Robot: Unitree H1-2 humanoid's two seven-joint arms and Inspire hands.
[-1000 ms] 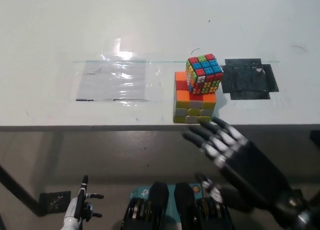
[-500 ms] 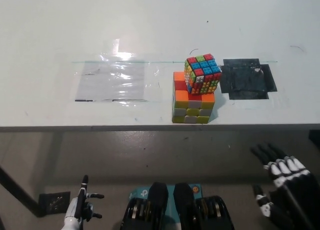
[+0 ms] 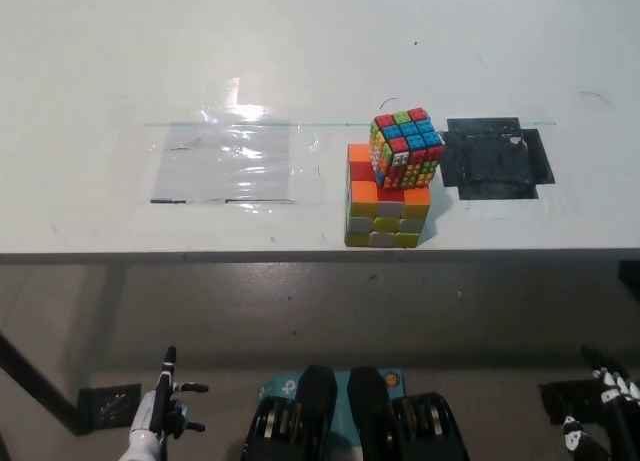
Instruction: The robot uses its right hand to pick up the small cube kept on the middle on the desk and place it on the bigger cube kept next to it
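White, matte desk [image 3: 120, 71] fills the upper part of my head view, its front edge running straight across above a grey floor. On it I see the small, multicoloured, studded plastic cube [image 3: 406, 147] sitting on top of the bigger, smooth-tiled cube with orange, yellow, red and white faces [image 3: 385, 211], turned a little askew so one corner overhangs the right side. The stack stands near the desk's front edge.

What has changed: a second ago my black right hand [image 3: 608, 406] was spread just below the stack; half a second ago it was dropping toward the lower right; now only a sliver of it shows at the bottom right corner, well apart from the cubes. Its fingers are spread open. The cubes have not shifted, so I judge the placement done and the stack stable.

My white left hand [image 3: 160, 413] rests low at the lower left, fingers apart, holding nothing.

Left of the stack lies a glossy, crinkled clear plastic sheet [image 3: 225, 161]; right of it, a flat black taped square [image 3: 496, 157].
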